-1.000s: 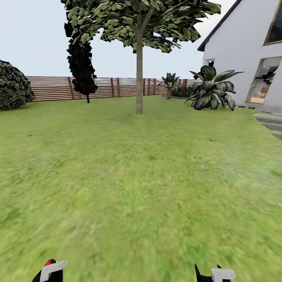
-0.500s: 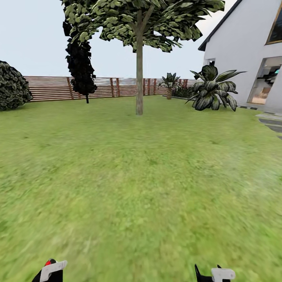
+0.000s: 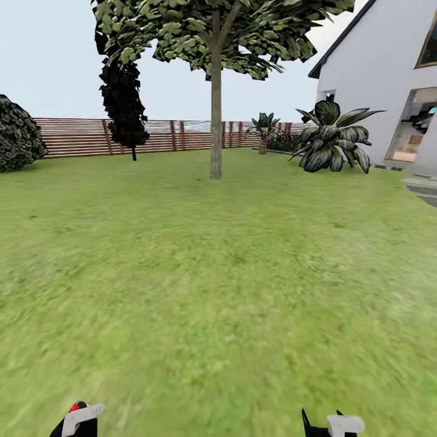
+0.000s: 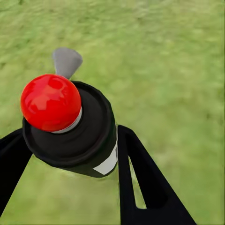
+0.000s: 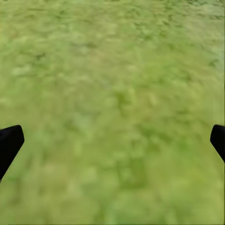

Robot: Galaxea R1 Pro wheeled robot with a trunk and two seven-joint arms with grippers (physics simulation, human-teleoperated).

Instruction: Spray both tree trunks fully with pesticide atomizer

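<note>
My left gripper (image 4: 71,133) is shut on the pesticide atomizer (image 4: 89,140), a small dark bottle with a red tip (image 4: 50,102) and a white band, held over grass. In the head view the atomizer's red tip (image 3: 76,406) peeks above the left gripper (image 3: 76,423) at the bottom edge. The right gripper (image 3: 331,426) is low on the right, and its wrist view shows it open (image 5: 112,143) over bare lawn. One tree stands ahead with a pale tree trunk (image 3: 216,127). A second, darker tree (image 3: 124,91) rises by the fence. The paved floor just shows at the far right edge.
Green lawn (image 3: 218,273) stretches from me to the trees. A slatted wooden fence (image 3: 79,136) closes the back. A round dark bush (image 3: 18,135) sits far left. A broad-leaved plant (image 3: 331,142), the white house (image 3: 376,79) and grey slabs (image 3: 425,189) are on the right.
The whole head view has crept forward and shifted a little, so the camera has moved. Both grippers keep their places in the view, the left still holding the atomizer.
</note>
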